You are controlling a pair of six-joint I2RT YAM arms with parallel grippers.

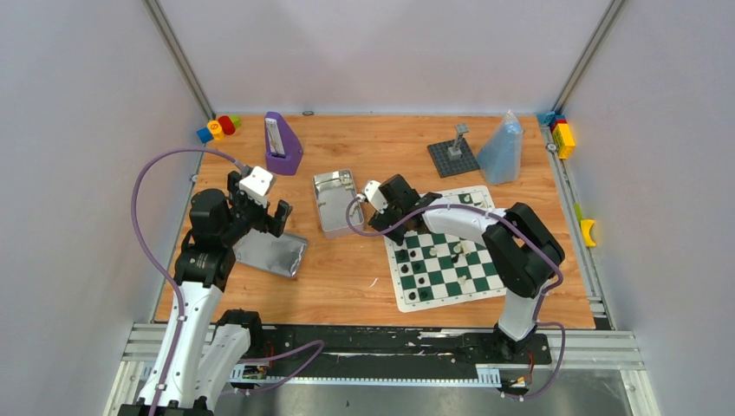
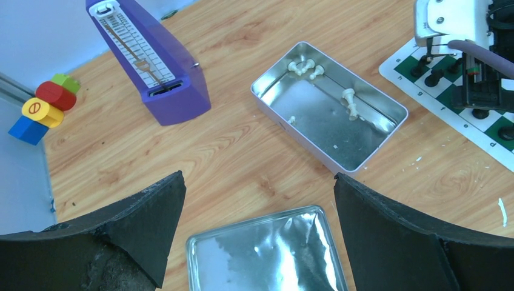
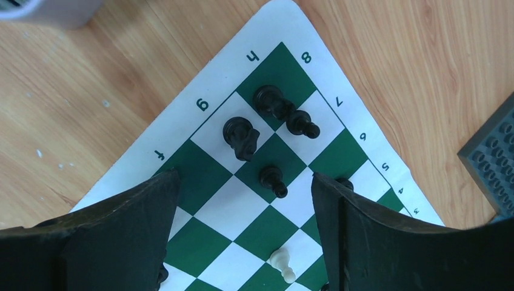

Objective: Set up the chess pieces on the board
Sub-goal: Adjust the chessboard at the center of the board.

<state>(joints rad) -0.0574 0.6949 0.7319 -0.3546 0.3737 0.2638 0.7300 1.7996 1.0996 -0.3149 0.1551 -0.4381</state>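
The green-and-white board lies right of centre, with black chess pieces and white ones scattered on it. My right gripper hovers open over the board's far-left corner. In the right wrist view its jaws stand wide with nothing between them. Past the fingertips stand a black knight and a black pawn. The open silver tin holds several white pieces. My left gripper is open above the tin's lid.
A purple metronome stands at the back left beside colourful blocks. At the back right are a grey studded plate with a post, a bluish plastic bag and more blocks. The tin sits between the arms.
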